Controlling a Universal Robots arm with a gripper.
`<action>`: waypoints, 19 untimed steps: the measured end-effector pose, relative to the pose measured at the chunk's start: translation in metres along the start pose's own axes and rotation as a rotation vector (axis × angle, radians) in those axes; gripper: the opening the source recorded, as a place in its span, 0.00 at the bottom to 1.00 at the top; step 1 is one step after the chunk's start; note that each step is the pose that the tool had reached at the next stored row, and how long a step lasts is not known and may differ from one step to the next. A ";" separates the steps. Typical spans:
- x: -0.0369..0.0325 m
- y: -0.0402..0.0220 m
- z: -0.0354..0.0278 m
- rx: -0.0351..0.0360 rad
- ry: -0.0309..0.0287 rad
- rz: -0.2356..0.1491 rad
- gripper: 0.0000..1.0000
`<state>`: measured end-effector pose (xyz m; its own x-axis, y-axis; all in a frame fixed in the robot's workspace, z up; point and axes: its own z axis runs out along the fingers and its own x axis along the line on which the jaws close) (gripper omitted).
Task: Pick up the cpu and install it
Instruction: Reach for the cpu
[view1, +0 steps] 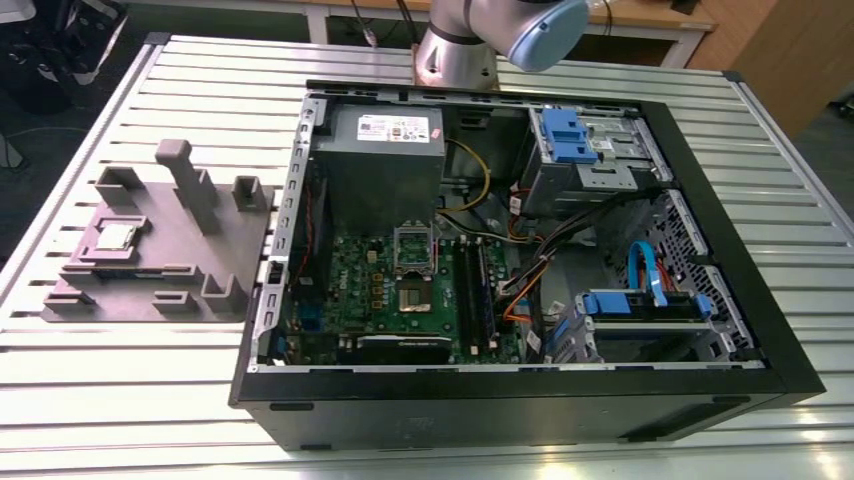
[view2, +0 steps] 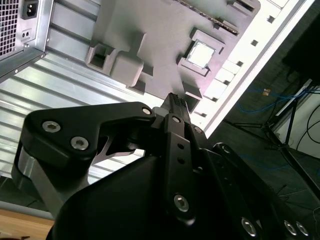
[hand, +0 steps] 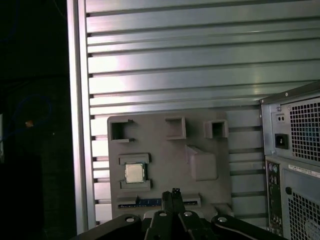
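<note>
The cpu (hand: 134, 173) is seated in the grey holder (hand: 172, 150) on the worktop (hand: 200, 65). The fingers (hand: 169, 201) are pressed together, empty, well apart from it.

Robotics lab, aluminium bench (view1: 200, 70), open computer case (view1: 507, 405)

A table (view1: 134, 400) of silver aluminium slats carries two things. An open black computer case (view1: 507, 410) lies on its side on the slats. A grey holder block (view1: 187, 245) rests just beside the case, on the exterior view's left.
</note>
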<state>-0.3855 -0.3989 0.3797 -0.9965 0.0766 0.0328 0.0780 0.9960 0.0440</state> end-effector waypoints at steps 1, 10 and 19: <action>0.0010 -0.0001 0.0001 0.0000 0.0000 0.000 0.10; 0.0164 -0.0013 0.0011 0.0001 0.0003 0.000 0.10; 0.0373 -0.0030 0.0025 0.0000 0.0002 0.000 0.10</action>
<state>-0.4230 -0.3990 0.3783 -0.9965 0.0766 0.0330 0.0780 0.9960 0.0440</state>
